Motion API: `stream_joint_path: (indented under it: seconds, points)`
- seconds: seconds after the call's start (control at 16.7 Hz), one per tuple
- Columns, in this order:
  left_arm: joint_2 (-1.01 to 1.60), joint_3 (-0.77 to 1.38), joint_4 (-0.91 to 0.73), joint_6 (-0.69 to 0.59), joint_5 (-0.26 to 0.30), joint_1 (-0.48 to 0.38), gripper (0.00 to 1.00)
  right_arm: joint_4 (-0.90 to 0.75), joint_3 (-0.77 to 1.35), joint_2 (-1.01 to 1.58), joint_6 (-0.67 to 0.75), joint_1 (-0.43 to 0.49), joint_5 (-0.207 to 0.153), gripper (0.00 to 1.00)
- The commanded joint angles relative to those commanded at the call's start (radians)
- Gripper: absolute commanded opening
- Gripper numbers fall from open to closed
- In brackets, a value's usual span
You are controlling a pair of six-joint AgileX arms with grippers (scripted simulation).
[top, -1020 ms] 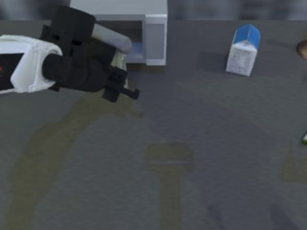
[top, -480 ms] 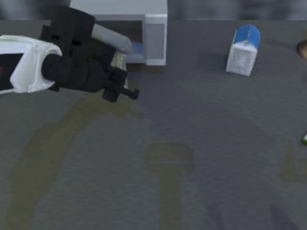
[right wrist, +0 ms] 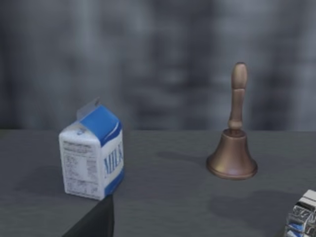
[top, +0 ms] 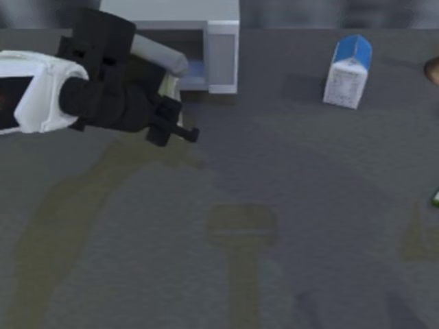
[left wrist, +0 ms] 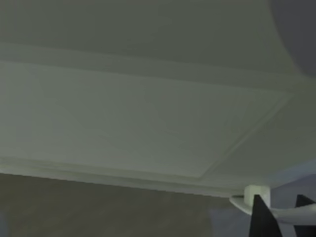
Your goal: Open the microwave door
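At the bench's far left, the left gripper (top: 180,130) has its fingers clamped on the microwave door (left wrist: 128,123) handle, presumably to swing it outward; the microwave (top: 206,41) cavity already shows. The right arm is out of the top view, its fingers' state indiscernible; the milk carton (top: 348,72) stands clear.

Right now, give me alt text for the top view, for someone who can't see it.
The left arm reaches across the table's far left, its left gripper just in front of the microwave, whose microwave door is swung partly open. A blue-and-white milk carton stands to the right; the grey table is otherwise mostly bare.
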Motion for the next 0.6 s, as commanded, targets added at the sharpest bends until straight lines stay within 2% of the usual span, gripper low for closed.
stream_joint_path:
  seconds: [0.6]
  points:
    - [-0.020,-0.022,-0.013,0.081,0.053,0.041,0.00,0.000,0.000,0.000,0.000,0.000,0.000,1.00]
